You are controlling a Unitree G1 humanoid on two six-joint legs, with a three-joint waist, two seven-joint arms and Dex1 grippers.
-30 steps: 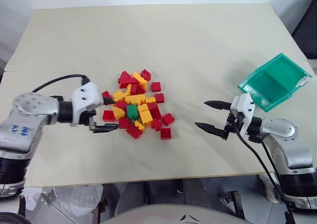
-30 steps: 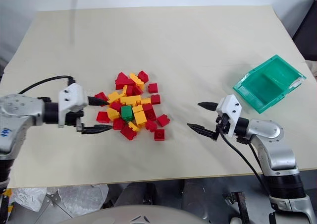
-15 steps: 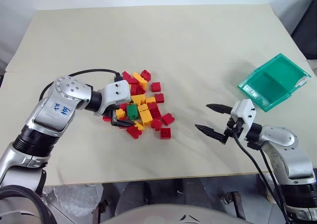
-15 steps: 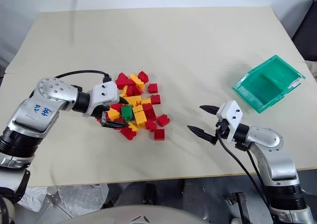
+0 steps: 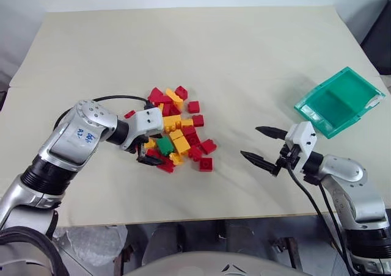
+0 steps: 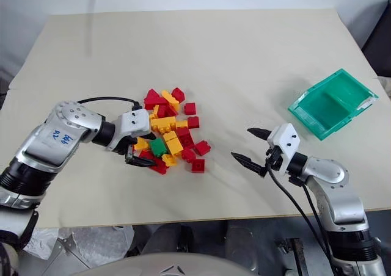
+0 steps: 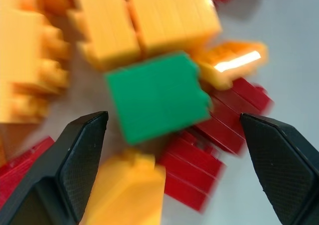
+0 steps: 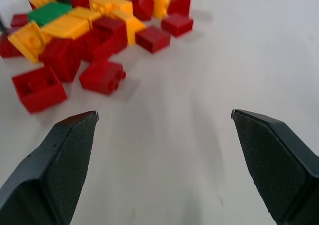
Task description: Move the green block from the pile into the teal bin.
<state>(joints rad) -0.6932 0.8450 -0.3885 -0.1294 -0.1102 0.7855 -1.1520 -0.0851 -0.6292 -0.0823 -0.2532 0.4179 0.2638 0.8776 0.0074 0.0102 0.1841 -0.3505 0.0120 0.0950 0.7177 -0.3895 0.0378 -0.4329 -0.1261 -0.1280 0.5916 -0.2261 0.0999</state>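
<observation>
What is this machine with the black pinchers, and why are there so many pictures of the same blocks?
It is a robot with two arms, and each arm ends in two black fingers. Two pictures come from cameras in its head, looking down at a table. The other two come from little cameras on its wrists, so you look right along the fingers.

On the table lies the pile of red and yellow toy bricks, with one green block in it. Off to the robot's right sits the teal bin, where the green block should go.

The left gripper is at the left edge of the pile, fingers open. The left wrist picture shows the green block just ahead, between the two fingers, not gripped. The right gripper hangs open over bare table, holding nothing.
</observation>
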